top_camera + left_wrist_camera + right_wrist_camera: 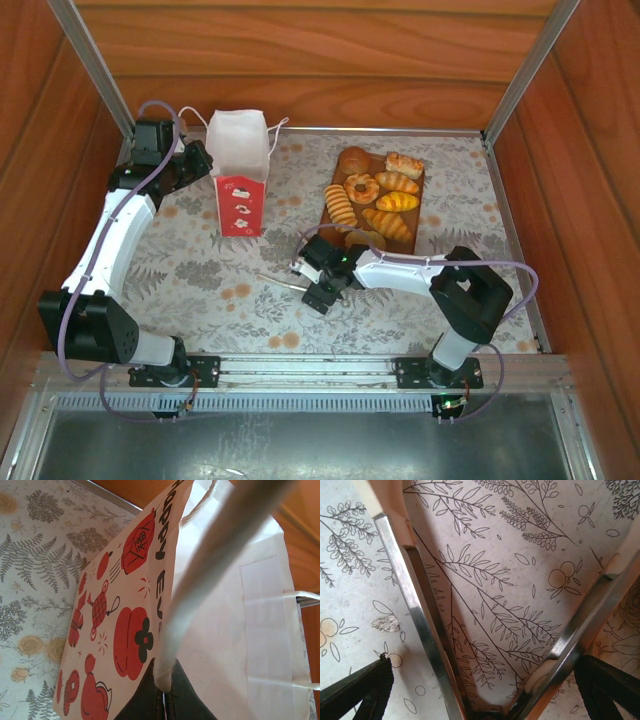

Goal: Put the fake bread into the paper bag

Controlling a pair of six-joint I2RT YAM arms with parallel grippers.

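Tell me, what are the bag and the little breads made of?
The bag looks like thin matte paper: it creases, folds flat at the edge, and has red pictures printed on it. Its handles look like white cord or paper strip. The breads look like toy food, maybe plastic or foam: smooth, with neat ridges and even golden colour. I can't tell which from here.

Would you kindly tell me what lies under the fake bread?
A flat brown board lies under the fake bread, on the floral table cover. The pastries hide most of its top; only edges show.
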